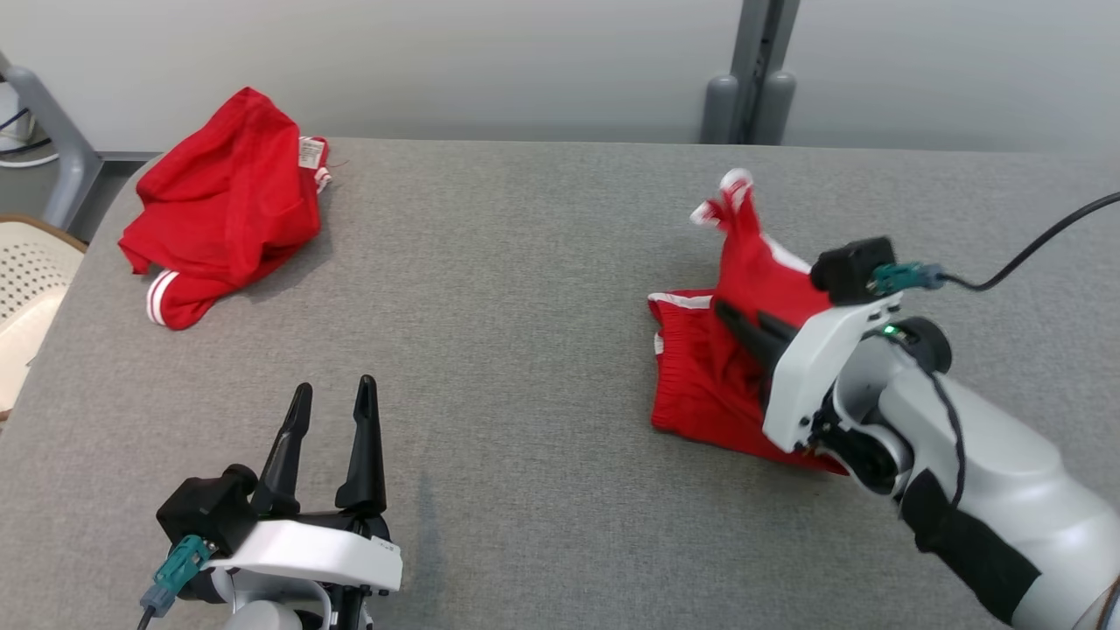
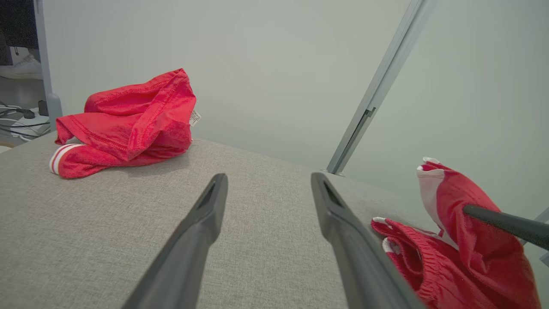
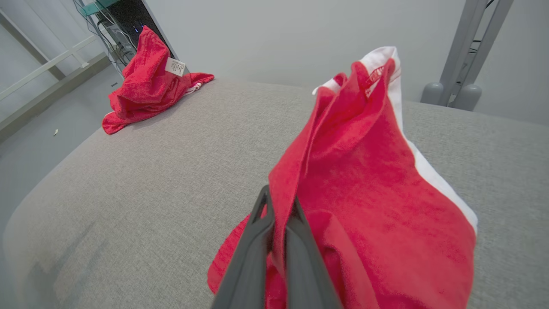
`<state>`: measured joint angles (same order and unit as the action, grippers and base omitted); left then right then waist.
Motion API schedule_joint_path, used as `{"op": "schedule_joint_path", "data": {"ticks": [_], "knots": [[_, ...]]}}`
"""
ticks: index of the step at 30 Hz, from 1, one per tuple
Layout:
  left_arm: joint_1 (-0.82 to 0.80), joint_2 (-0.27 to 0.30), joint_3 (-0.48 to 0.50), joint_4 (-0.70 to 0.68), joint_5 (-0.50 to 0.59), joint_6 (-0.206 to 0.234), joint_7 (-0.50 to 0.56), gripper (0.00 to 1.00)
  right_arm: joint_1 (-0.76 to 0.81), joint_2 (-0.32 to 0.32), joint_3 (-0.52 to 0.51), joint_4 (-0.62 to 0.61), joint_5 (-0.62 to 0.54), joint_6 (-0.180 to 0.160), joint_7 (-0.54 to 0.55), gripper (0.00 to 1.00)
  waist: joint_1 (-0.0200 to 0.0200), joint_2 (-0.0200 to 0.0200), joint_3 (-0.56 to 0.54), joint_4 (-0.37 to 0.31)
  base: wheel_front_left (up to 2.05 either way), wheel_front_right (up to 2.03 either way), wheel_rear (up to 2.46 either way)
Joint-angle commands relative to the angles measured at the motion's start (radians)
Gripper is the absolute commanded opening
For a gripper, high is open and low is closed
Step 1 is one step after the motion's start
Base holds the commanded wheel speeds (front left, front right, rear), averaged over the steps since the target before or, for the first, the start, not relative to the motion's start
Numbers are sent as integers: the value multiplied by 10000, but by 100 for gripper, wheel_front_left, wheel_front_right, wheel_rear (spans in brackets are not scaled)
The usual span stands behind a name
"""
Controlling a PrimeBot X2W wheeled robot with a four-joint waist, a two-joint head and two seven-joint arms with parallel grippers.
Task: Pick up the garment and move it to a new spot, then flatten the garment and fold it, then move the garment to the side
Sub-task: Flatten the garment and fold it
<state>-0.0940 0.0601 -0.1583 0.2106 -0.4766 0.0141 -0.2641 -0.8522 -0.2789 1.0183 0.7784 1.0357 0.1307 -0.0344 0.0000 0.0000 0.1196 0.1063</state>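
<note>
Pinching a fold of the red garment [image 3: 364, 180], your right fingers [image 3: 261, 223] are shut tight, and the cloth is caught between them. Past the tips of those fingers the cloth stands up in a tall point with a white band along one edge. Under and beside the fingers, the rest of the garment lies bunched on the grey tabletop [image 1: 525, 306].

From the head view, your right fingers [image 1: 744, 328] poke into the middle of the red garment [image 1: 700, 385]. Its white-striped end sticks up beyond the fingertips, and its wide ribbed edge lies flat on the side nearer your left fingers.

Your left fingers [image 1: 360, 429] are spread wide open and hold nothing. They hang some way above the bare tabletop, well apart from the garment. Looking along your left fingers [image 2: 206, 214], the red garment [image 2: 472, 240] sits off to their right side, with one dark right finger pushed into it.

A second red garment [image 1: 227, 201] lies in a heap far ahead of your left fingers and a bit to their left, near the far corner of the tabletop. It has white stripes on one cuff and a small white tag [image 1: 309, 153]. No fingers touch it.
</note>
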Motion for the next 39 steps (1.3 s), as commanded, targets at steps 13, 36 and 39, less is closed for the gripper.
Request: {"op": "schedule_joint_path", "data": {"ticks": [13,36,39], "knots": [[46,-26,154,-113,-21,-5,-4,100,580,264,797,258,-156,1,377,0,0,0,82,289,0,0,0],[-70,-65,-325,27,120,-108,-2,100,1065,-325,307,-1021,126,1,-1148,100,0,0,96,-495,0,0,0],[-54,-69,-461,34,101,-68,-4,100,1253,-504,-27,-1246,144,1,-1418,100,0,0,85,-621,0,0,0]]}}
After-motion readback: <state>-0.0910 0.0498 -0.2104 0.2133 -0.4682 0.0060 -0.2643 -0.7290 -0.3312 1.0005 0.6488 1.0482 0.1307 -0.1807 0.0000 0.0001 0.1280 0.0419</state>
